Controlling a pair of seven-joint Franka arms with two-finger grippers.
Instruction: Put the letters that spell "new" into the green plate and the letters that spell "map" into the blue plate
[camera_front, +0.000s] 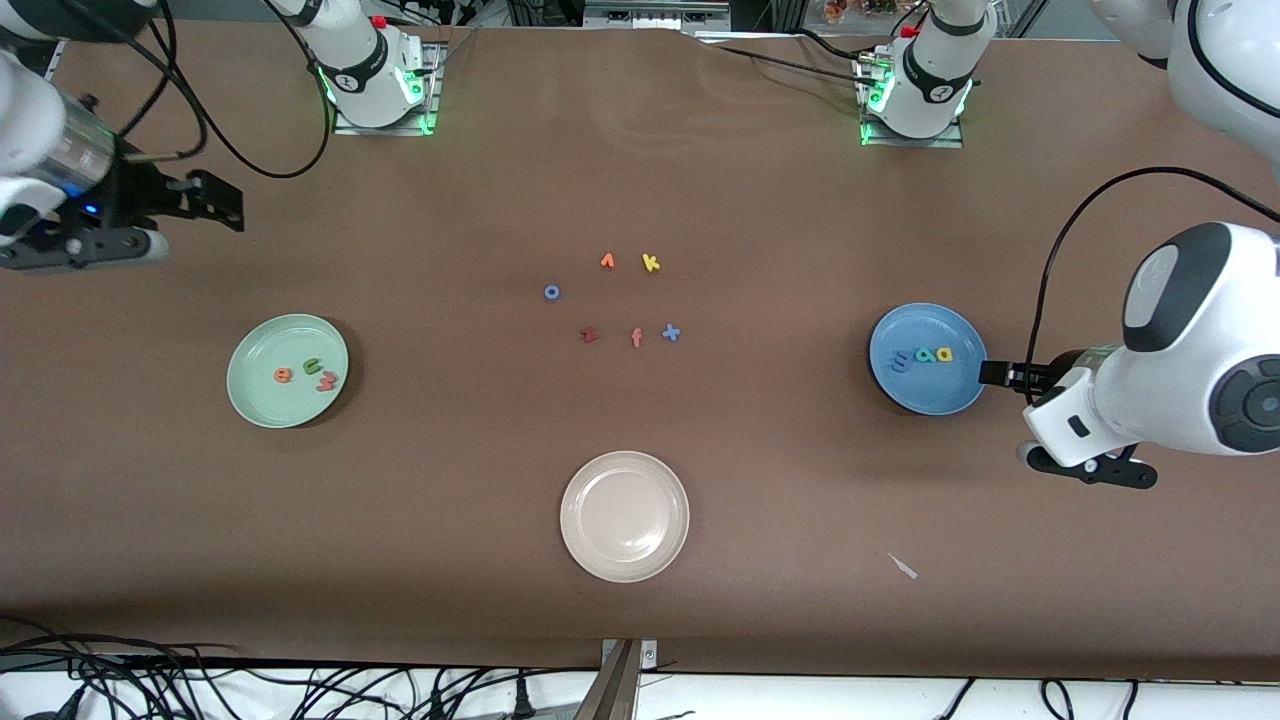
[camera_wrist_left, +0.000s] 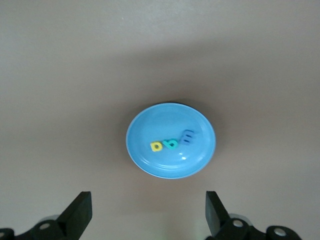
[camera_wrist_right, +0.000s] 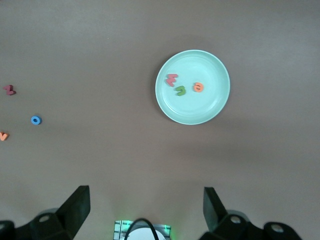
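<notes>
We see green plate (camera_front: 288, 371) mid-left of frame, "new" letters (camera_front: 307, 374) inside, row running across. Blue plate (camera_front: 927, 359) mid-right, "map" letters (camera_front: 921, 357) likewise. Left hand (camera_wrist_left: 148, 216), right hand (camera_wrist_right: 145, 212) spread, empty.

Letters (camera_front: 307, 374) in green plate (camera_front: 252, 393)

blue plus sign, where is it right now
In the front view the blue plus sign lies on the bare table mid-table, beside the salmon f, toward the left arm's end of the loose letters and nearer the camera than the yellow k.
</notes>
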